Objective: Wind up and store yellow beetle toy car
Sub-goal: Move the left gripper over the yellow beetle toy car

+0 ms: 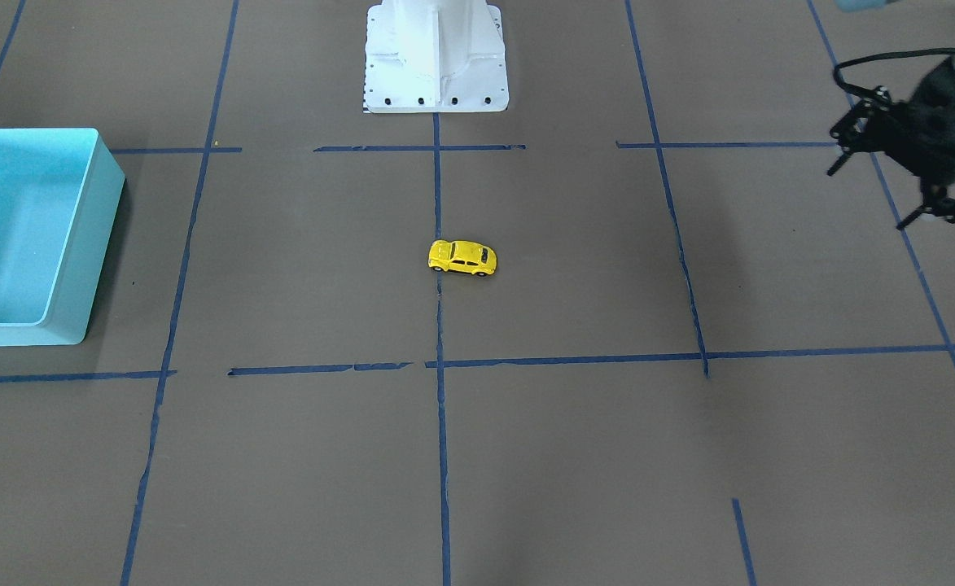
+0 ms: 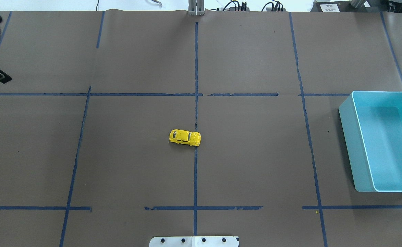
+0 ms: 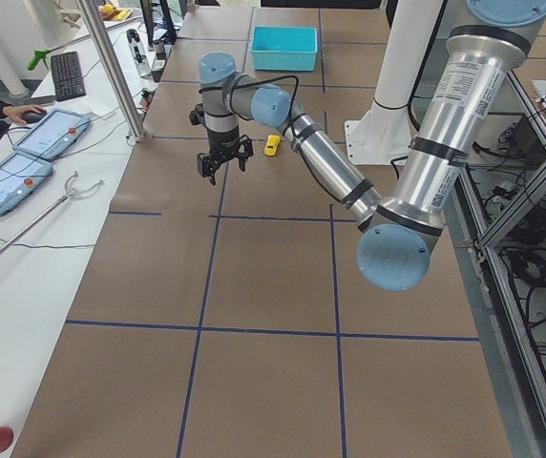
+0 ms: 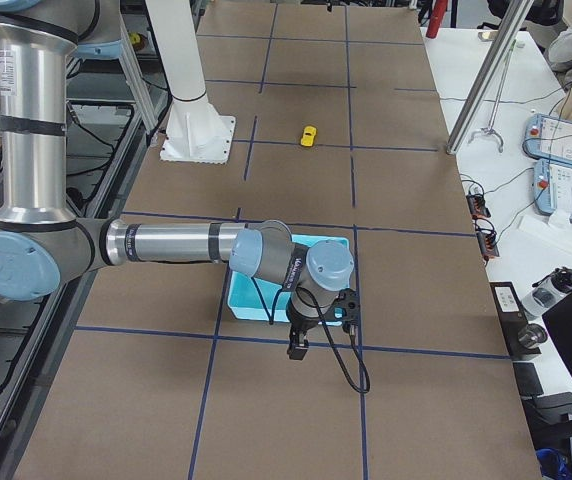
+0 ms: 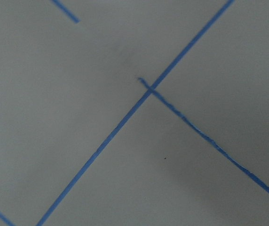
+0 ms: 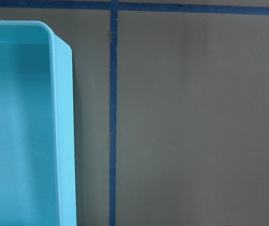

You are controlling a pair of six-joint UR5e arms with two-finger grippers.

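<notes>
The yellow beetle toy car [image 1: 462,257] stands on its wheels alone at the table's middle, beside the central tape line; it also shows in the overhead view [image 2: 184,137] and small in both side views [image 3: 272,145] [image 4: 309,135]. My left gripper [image 1: 872,195] hangs above the table far out on my left, open and empty, well away from the car; it also shows in the exterior left view [image 3: 223,170]. My right gripper [image 4: 318,340] shows only in the exterior right view, beside the bin's outer end; it is open.
The light blue bin [image 2: 346,113] stands empty on my right side of the table, also seen in the front-facing view [image 1: 107,175] and the right wrist view [image 6: 64,117]. The white robot base [image 1: 436,73] is at the near edge. Blue tape lines cross the brown table.
</notes>
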